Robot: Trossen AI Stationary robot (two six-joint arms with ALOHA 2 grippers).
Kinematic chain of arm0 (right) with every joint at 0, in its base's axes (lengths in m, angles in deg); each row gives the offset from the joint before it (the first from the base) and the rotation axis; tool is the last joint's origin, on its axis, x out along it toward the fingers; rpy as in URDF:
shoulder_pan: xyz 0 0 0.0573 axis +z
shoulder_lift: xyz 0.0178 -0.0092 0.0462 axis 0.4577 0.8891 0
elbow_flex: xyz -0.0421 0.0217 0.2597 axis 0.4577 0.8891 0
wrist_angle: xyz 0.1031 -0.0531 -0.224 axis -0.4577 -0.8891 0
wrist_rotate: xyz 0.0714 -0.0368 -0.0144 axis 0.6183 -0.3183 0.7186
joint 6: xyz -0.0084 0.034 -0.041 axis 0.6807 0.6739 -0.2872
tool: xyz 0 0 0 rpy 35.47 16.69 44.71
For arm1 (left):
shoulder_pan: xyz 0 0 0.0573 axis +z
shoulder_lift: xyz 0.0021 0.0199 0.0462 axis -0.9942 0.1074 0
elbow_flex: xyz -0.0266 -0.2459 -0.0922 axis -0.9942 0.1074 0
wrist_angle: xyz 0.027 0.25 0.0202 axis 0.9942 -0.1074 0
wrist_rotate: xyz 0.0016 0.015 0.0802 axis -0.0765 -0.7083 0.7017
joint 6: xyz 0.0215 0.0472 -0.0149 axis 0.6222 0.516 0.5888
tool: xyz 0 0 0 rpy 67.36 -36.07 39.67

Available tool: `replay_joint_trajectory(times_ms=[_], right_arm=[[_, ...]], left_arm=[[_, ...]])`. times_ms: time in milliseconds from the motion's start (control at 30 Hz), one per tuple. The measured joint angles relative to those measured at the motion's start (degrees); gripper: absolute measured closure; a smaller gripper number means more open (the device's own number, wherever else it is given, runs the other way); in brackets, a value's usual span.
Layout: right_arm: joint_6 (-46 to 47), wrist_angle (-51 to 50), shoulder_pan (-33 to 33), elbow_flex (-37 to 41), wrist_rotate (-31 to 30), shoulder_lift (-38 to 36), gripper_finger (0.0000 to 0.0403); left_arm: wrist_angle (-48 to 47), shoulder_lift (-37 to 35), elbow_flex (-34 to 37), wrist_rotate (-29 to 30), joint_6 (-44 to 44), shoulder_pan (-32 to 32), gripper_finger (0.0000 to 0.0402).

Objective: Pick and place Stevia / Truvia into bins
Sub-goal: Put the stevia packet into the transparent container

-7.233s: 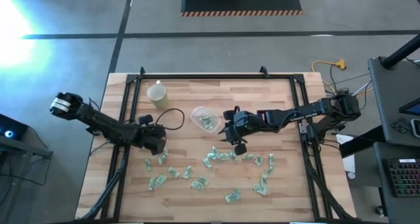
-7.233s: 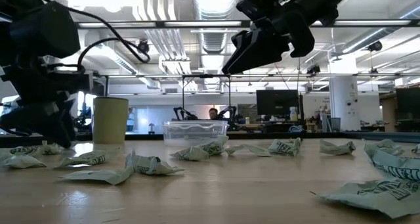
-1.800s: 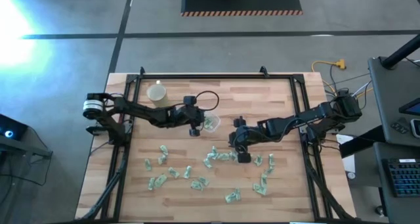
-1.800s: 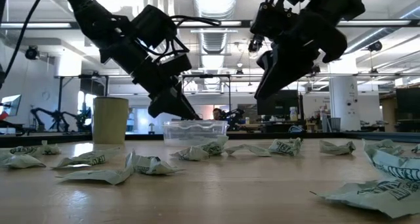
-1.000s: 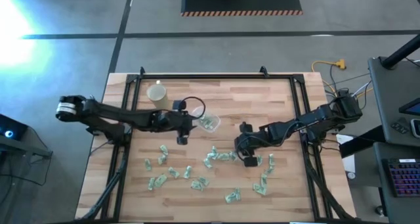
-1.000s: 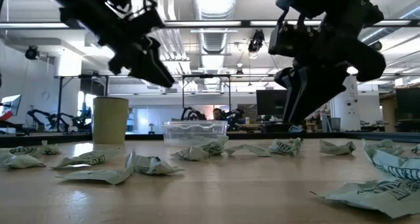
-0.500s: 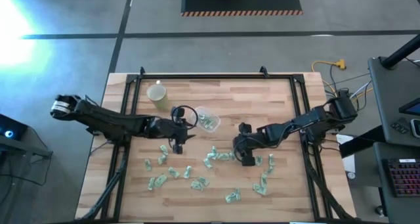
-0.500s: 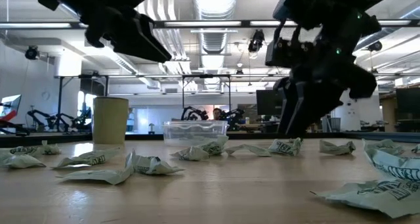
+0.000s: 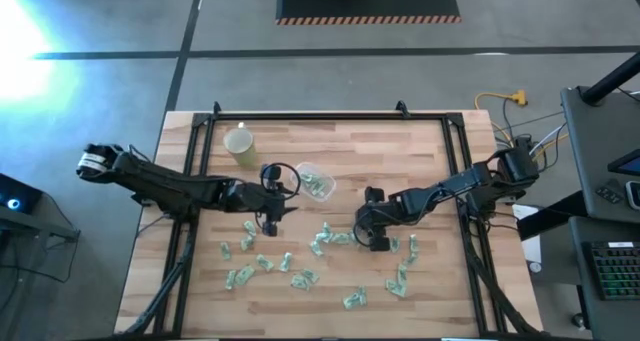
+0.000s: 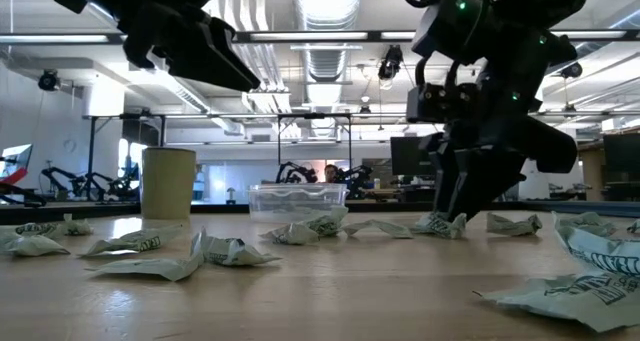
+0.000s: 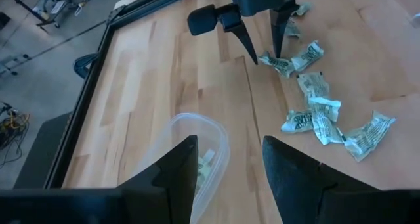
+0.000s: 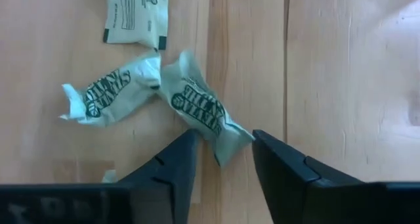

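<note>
Sachet (image 12: 205, 116) between right end effector (image 12: 222, 159) fingers

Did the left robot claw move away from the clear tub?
Yes. The left gripper pulled back from over the clear tub toward the near table edge, beside the sachets.

The wooden table (image 9: 430, 161) carries scattered sachets (image 9: 300, 278), a clear tub (image 9: 313, 180) (sachets inside) and a yellow cup (image 9: 238, 141).
</note>
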Motion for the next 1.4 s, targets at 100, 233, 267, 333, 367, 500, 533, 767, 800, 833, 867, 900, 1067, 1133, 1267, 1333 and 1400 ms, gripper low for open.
replay_joint_trajectory(times_ms=[100,233,267,333,367,500,533,767,800,833,867,900,1067,1133,1267,1333,1400], right_arm=[[-0.23,-0.18,0.00,0.00,0.00,-0.04,0.0300],[-1.31,-0.17,0.00,0.00,0.00,-0.30,0.0345],[-1.43,-0.17,0.00,0.00,0.00,-0.37,0.0356],[-1.53,-0.22,0.00,0.00,0.00,-0.50,0.0374],[-1.55,-0.18,0.00,0.00,0.00,-0.59,0.0382],[-1.95,-0.19,0.01,0.00,0.00,-1.07,0.0393],[-1.97,-0.19,0.02,0.00,0.00,-1.34,0.0393],[-2.03,0.39,0.07,0.00,-3.87,-5.33,0.0394],[-2.02,0.42,0.05,-0.01,-5.50,-5.97,0.0394],[-2.02,0.55,0.04,-0.01,-7.48,-6.55,0.0394],[-2.11,1.01,0.04,-0.01,-9.79,-7.02,0.0394],[-2.23,1.49,0.04,0.00,-12.01,-7.51,0.0394],[-6.37,8.49,0.00,-0.02,-24.42,-8.41,0.0394],[-9.45,12.37,-0.21,-0.02,-26.84,-8.44,0.0394],[-14.25,17.69,-1.43,-0.02,-27.04,-8.43,0.0394],[-15.66,18.86,-2.33,-0.02,-27.06,-8.41,0.0394],[-16.53,19.04,-3.38,-0.02,-27.06,-8.39,0.0394]], left_arm=[[0.00,0.00,0.00,0.00,0.00,-0.08,0.0246],[-0.03,0.00,0.00,0.00,0.00,-0.10,0.0246],[-0.01,0.00,0.00,0.00,0.00,-0.10,0.0246],[0.00,0.00,-0.02,0.00,0.00,-0.10,0.0246],[-0.02,0.00,-0.01,0.00,-0.01,-0.10,0.0246],[-0.05,0.01,0.00,0.00,0.00,-0.10,0.0246],[-0.07,0.00,0.00,0.00,-0.02,-0.10,0.0246],[-0.53,0.01,0.04,0.02,-0.02,-0.14,0.0246],[-0.59,0.00,0.04,0.02,-0.02,-0.14,0.0246],[-0.88,0.00,0.04,0.02,-0.04,-0.14,0.0246],[-1.24,0.01,0.04,0.02,-0.10,-0.14,0.0246],[-1.62,0.01,0.04,0.02,-0.25,-0.14,0.0246],[-4.93,0.02,0.04,0.02,-4.60,-0.12,0.0246],[-6.54,0.02,0.07,0.00,-7.22,-0.24,0.0246],[-9.22,0.02,0.14,0.02,-12.11,-1.54,0.0246],[-9.47,0.02,0.20,0.02,-13.89,-2.59,0.0246],[-9.49,0.02,0.26,0.06,-15.58,-3.89,0.0246]])
